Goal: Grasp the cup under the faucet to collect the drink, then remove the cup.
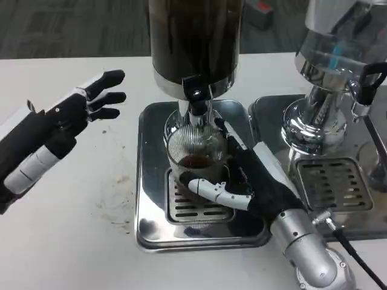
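A clear ribbed cup (195,151) with dark drink in its bottom stands on the drain grate of a steel tray (151,181), right under the black faucet (195,93) of a dark drink dispenser (195,36). My right hand (242,178) wraps the cup from the right, thumb across its front base and fingers behind it. My left hand (81,106) hovers over the white table to the left of the tray, fingers spread and holding nothing.
A second steel dispenser (329,66) with its own tray and grate (332,184) stands at the right, close to my right forearm. Brown stains (112,202) speckle the table left of the tray. A black cable (363,260) runs near my right wrist.
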{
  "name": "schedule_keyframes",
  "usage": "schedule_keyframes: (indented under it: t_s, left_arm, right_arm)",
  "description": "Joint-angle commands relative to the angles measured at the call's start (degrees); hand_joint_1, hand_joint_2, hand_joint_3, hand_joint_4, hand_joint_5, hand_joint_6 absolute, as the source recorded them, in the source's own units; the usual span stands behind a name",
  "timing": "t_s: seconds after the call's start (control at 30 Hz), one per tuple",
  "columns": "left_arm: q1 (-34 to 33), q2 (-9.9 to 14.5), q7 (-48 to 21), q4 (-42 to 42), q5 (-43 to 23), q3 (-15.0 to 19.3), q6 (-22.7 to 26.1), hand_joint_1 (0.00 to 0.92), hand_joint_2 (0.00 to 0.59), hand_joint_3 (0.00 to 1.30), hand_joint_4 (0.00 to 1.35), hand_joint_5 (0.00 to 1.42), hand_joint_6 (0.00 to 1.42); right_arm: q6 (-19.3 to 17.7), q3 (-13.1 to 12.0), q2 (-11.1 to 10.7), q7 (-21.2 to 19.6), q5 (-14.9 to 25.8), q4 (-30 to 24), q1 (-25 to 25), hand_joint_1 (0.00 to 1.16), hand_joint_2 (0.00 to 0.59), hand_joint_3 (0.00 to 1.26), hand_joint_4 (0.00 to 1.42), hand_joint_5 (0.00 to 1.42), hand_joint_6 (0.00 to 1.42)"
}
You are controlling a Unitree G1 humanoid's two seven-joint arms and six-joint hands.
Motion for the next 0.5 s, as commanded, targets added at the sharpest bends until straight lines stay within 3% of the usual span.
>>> schedule_keyframes:
  t_s: [0.03, 0.5]
  left_arm:
    - [0.80, 0.67, 0.46, -0.93, 0.43, 0.29, 0.37, 0.000, 0.109, 0.10, 0.04, 0.10, 0.18]
    - [1.24, 0.81, 1.14, -1.23, 0.79, 0.43, 0.23, 0.000, 0.096, 0.11, 0.05, 0.11, 0.20]
  right_arm:
    - [2.95, 1.43, 0.24, -0.50, -1.70, 1.21, 1.18, 0.62, 0.204, 0.07, 0.10, 0.16, 0.23]
    - [2.68, 3.59, 1.51, -5.27, -5.13, 2.70, 1.49, 0.67, 0.212, 0.24, 0.25, 0.32, 0.38]
